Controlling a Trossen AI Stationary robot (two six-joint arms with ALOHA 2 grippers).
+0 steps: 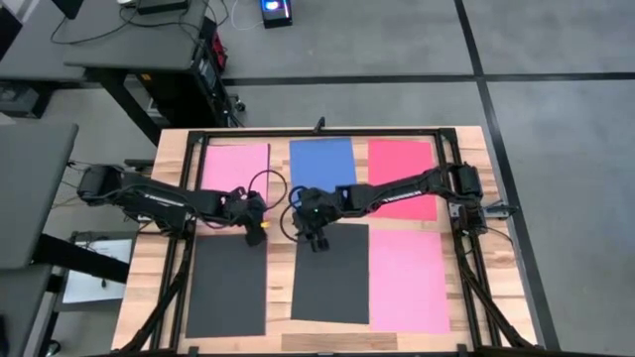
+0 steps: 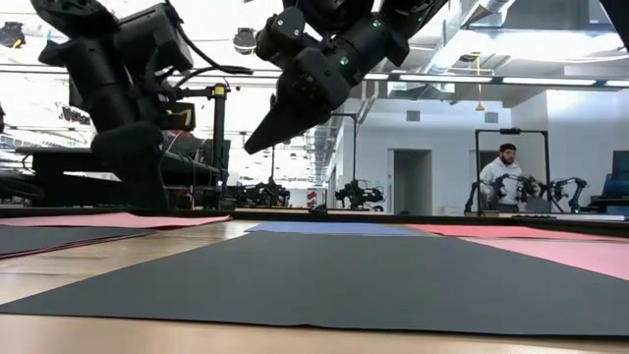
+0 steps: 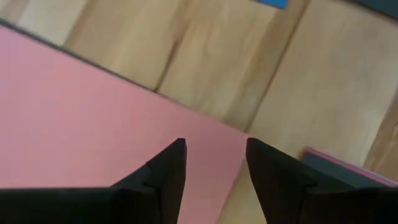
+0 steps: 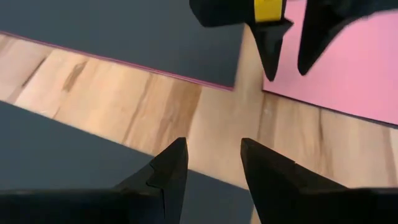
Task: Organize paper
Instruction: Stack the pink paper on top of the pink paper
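A: Six sheets from above: pink sheet (image 1: 236,166), blue sheet (image 1: 322,162), red sheet (image 1: 402,178) at the back; two dark sheets (image 1: 227,286), second pink (image 1: 408,281) in front.

B: Wrist views? Left gripper (image 3: 215,163) over pink's corner, fingers apart, empty. Right gripper (image 4: 213,160) over the middle dark sheet's top edge, also apart, holding nothing.

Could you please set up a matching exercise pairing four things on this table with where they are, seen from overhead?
Things:
1. blue sheet
2. red sheet
3. left pincer
4. right pincer

Places:
A. far row, right end
B. over the top edge of the middle black sheet
C. far row, middle
D. at the near right corner of the far-left pink sheet

Pairs: 1-C, 2-A, 3-D, 4-B
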